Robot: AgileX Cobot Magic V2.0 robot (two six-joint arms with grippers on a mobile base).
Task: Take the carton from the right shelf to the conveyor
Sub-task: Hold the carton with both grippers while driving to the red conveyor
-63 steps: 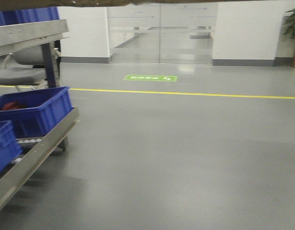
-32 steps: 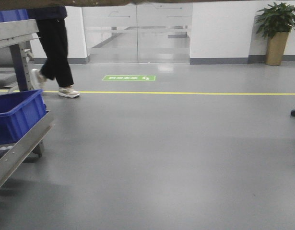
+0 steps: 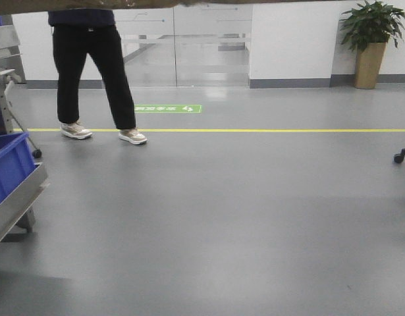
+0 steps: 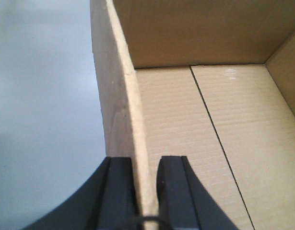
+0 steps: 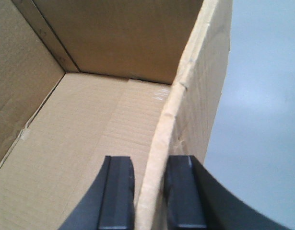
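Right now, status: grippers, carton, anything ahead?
Left gripper shut on one wall of the carton, right gripper on the opposite wall. Carton empty, held aloft. Person standing ahead-left by the yellow line; conveyor partly in view at the left edge.

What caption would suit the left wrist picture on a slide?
Left gripper clamps a side wall of the open, empty carton, one finger outside and one inside, with grey floor beyond.

Front view: low, looking across floor [image 3: 222,217]. Wrist views: close, looking down into shared carton [image 4: 195,120], opposite walls.
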